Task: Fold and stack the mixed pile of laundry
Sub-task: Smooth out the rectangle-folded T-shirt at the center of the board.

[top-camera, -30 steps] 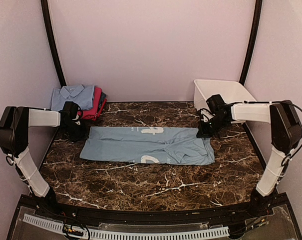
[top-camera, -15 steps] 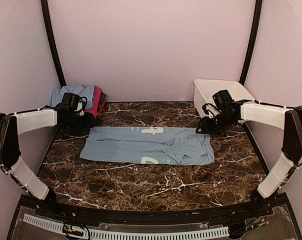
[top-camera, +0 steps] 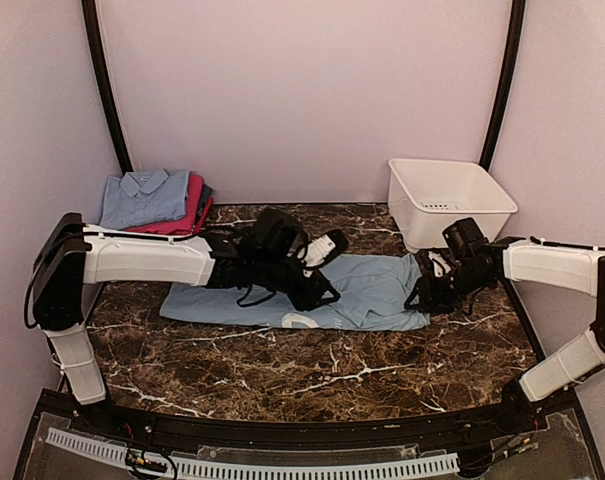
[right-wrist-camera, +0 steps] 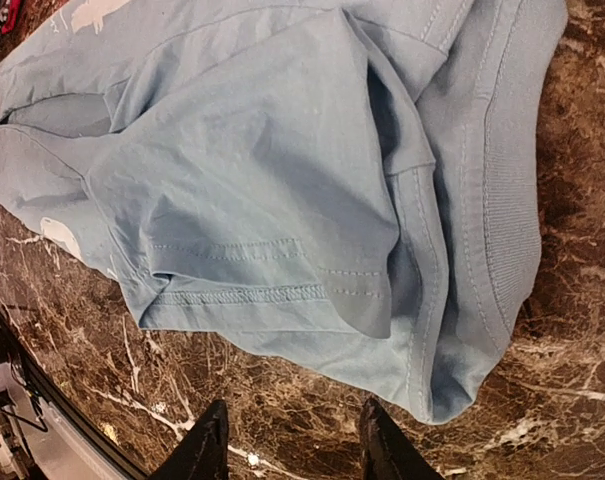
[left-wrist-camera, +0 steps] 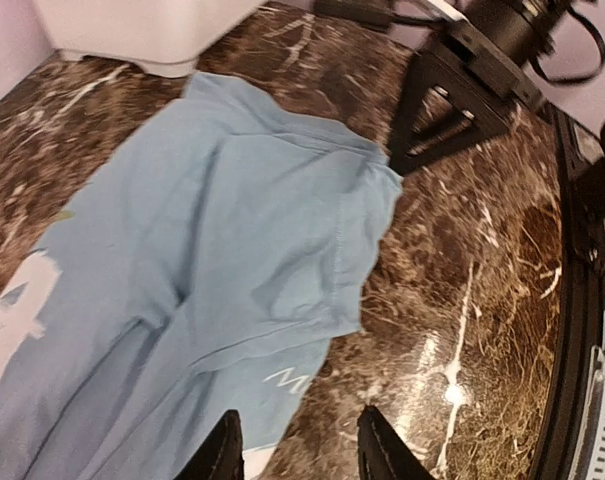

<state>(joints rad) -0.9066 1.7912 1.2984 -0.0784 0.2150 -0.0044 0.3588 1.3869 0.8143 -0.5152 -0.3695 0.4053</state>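
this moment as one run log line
tee on table | left gripper open above its near edge | right gripper open at its right end | folded stack back left | tub back right

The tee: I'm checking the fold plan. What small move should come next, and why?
Probably lower both grippers and pinch the tee's near edge. The tee lies flat in a long strip; the left gripper hangs open over its middle and the right gripper hangs open over its right end, neither holding cloth.
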